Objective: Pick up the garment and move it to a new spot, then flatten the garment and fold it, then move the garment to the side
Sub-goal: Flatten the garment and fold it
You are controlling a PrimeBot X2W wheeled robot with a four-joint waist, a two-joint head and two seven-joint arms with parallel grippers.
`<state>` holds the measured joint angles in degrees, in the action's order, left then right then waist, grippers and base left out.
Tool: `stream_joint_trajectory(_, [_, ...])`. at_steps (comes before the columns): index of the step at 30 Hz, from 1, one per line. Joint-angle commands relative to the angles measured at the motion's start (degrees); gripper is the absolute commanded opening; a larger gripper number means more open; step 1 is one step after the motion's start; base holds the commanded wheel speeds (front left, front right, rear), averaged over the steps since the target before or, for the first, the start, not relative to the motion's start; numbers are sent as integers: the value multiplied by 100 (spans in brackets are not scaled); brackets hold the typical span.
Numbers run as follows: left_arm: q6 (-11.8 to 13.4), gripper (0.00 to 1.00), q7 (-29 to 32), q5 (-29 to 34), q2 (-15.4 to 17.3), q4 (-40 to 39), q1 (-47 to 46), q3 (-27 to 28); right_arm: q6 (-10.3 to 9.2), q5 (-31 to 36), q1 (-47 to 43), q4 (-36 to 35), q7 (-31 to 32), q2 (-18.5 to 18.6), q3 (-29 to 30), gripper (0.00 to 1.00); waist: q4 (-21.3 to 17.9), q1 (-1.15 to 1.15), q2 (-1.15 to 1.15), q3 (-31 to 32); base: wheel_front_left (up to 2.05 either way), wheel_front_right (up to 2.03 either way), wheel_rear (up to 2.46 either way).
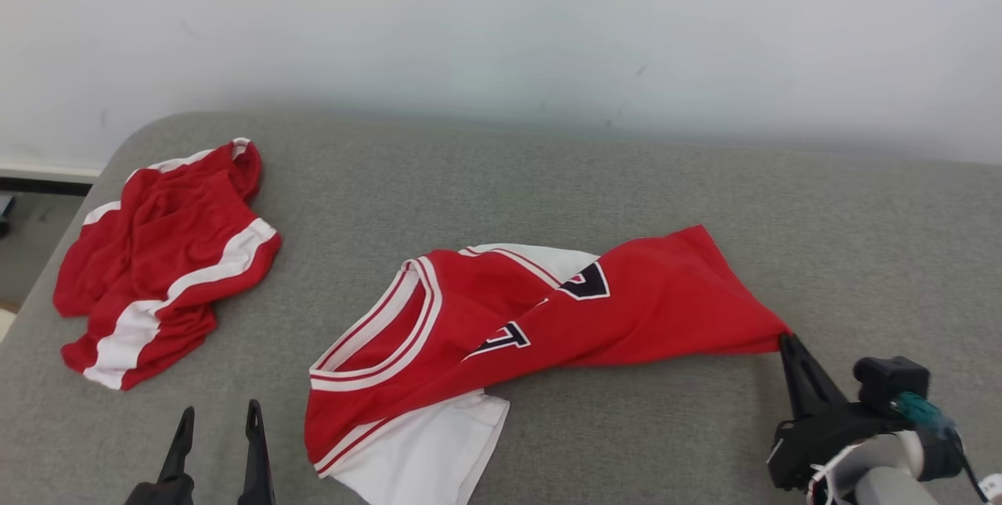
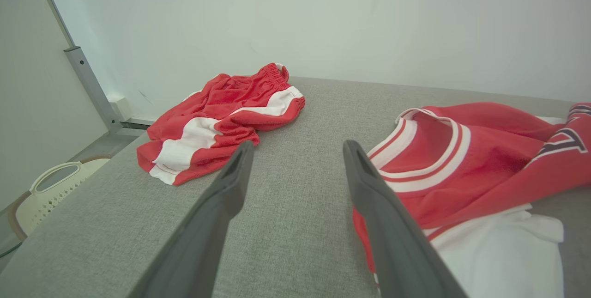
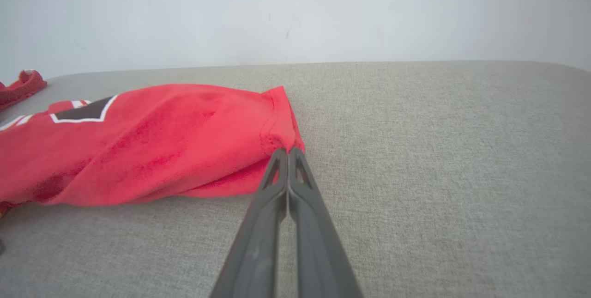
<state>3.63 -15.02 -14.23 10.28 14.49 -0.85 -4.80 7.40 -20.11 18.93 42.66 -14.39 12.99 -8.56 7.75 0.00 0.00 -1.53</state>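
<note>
Head view: right gripper [image 1: 785, 340] low, jaws pinching garment [image 1: 642, 309] corner; left gripper [image 1: 218, 417] jaws spread

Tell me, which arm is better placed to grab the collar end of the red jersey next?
Probably the left. The left gripper is open and free beside the collar of the jersey, while the right gripper is shut on its far hem corner.

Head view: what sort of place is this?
Likely an indoor laundry-folding setup, home or lab I cannot tell: a grey fabric-covered surface against a plain white wall, a red jersey and red shorts on it, a pale basket beside it.
</note>
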Motion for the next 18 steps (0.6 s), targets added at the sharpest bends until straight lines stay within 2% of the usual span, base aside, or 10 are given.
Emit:
stream_joint_trajectory(1, [32, 100, -3, -51, -14, 5, 108, 15, 19, -63, -162, -210, -17, 92, 37, 0, -93, 0, 0, 66, 0, 0, 0])
stream_joint_trajectory(6, [33, 100, -5, -74, -34, 8, 160, -1, 19, -263, -911, -1745, 598, 319, 321, 0, -268, 0, 0, 132, 0, 0, 0])
stream_joint_trajectory(10, [90, 100, -4, -55, -46, -53, 227, -27, 19, -209, -1607, -3170, 1386, 384, 719, 0, -355, 0, 0, 161, 0, 0, 0])
stream_joint_trajectory(14, [97, 100, 10, -80, -25, -90, 201, -42, 19, -83, -2183, -4508, 2208, 155, 1099, 0, -390, 0, 0, 164, 0, 0, 0])
stream_joint_trajectory(18, [83, 100, 7, -105, -32, -64, 193, -76, 19, -15, -2450, -5317, 2754, -69, 1297, 0, -378, 0, 0, 163, 0, 0, 0])
